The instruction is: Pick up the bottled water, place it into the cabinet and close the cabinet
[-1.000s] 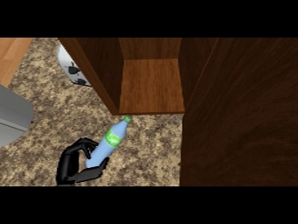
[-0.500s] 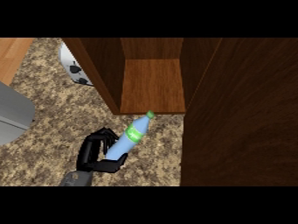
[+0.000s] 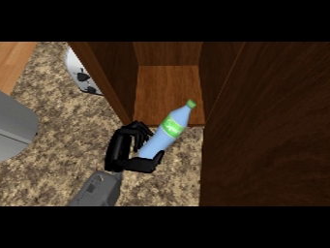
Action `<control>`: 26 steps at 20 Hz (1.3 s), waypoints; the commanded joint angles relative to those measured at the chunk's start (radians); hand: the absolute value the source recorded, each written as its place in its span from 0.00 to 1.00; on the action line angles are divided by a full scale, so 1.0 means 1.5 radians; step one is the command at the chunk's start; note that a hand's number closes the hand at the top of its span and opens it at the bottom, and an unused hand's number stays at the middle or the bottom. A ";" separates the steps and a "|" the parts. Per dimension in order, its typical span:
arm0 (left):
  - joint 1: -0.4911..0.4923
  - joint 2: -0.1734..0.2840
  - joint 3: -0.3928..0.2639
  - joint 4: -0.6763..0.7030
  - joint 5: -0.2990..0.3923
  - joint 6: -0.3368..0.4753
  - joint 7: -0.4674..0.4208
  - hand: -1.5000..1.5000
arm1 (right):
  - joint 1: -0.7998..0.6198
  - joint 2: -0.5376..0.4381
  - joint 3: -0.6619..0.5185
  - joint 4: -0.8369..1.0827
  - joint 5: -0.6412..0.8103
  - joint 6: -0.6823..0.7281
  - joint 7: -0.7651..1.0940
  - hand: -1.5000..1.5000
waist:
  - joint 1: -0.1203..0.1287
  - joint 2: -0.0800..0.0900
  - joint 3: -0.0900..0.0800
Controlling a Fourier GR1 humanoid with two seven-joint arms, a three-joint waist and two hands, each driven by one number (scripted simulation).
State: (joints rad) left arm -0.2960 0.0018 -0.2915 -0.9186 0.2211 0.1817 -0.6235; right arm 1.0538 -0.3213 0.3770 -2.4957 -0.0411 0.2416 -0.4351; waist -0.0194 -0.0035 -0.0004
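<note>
The bottled water (image 3: 169,131) is a clear blue bottle with a green label and green cap. It is tilted, and its cap points up and to the right, over the front edge of the cabinet's wooden shelf (image 3: 166,82). My left hand (image 3: 125,152) is shut on the bottle's lower half, with its fingers curled round it, just in front of the cabinet opening. The cabinet's dark wooden door (image 3: 275,126) stands open and fills the right side of the view. My right hand does not show.
A grey appliance (image 3: 3,128) sits at the left edge on the speckled counter (image 3: 60,121). A white object with black marks (image 3: 82,72) stands beside the cabinet's left wall (image 3: 110,77). A light wooden surface (image 3: 3,58) is at the top left.
My left hand has carried the bottle rightwards and away from me, towards the cabinet opening. The cap has gone from below the shelf edge to over it.
</note>
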 commanded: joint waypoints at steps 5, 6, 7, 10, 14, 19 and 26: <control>-0.117 -0.001 -0.084 -0.059 0.079 0.147 0.158 1.00 | 0.031 -0.012 -0.024 -0.086 -0.050 0.004 0.024 0.00 | -0.006 0.001 0.000; -0.143 -0.001 -0.084 -0.022 0.090 0.150 0.136 1.00 | 0.055 -0.031 -0.056 -0.105 -0.065 0.016 0.014 0.00 | -0.014 0.002 0.000; -0.157 -0.001 -0.104 -0.022 0.104 0.180 0.153 1.00 | 0.034 -0.017 -0.058 -0.040 -0.053 0.023 -0.034 0.00 | -0.013 0.002 0.000; -0.243 -0.001 -0.096 0.041 0.133 0.211 0.161 1.00 | 0.011 -0.001 -0.047 -0.047 -0.048 0.009 -0.008 0.00 | -0.015 0.006 0.000; -0.306 -0.001 -0.085 0.115 0.159 0.220 0.172 1.00 | 0.032 -0.021 -0.087 -0.064 -0.084 0.034 -0.015 0.00 | -0.020 0.007 0.000; -0.362 -0.001 -0.057 0.193 0.217 0.226 0.172 1.00 | 0.047 -0.021 -0.100 -0.065 -0.101 0.049 -0.030 0.00 | -0.030 0.009 0.000; -0.449 -0.001 -0.040 0.346 0.170 0.319 0.149 1.00 | 0.011 -0.020 -0.118 -0.041 -0.103 0.062 -0.031 0.00 | -0.028 0.015 0.000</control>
State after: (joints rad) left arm -0.9100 0.0003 -0.3540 -0.5034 0.5040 0.5978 -0.3872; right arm 1.0660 -0.3344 0.2276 -2.4799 -0.0825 0.3173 -0.5194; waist -0.0606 0.0153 -0.0005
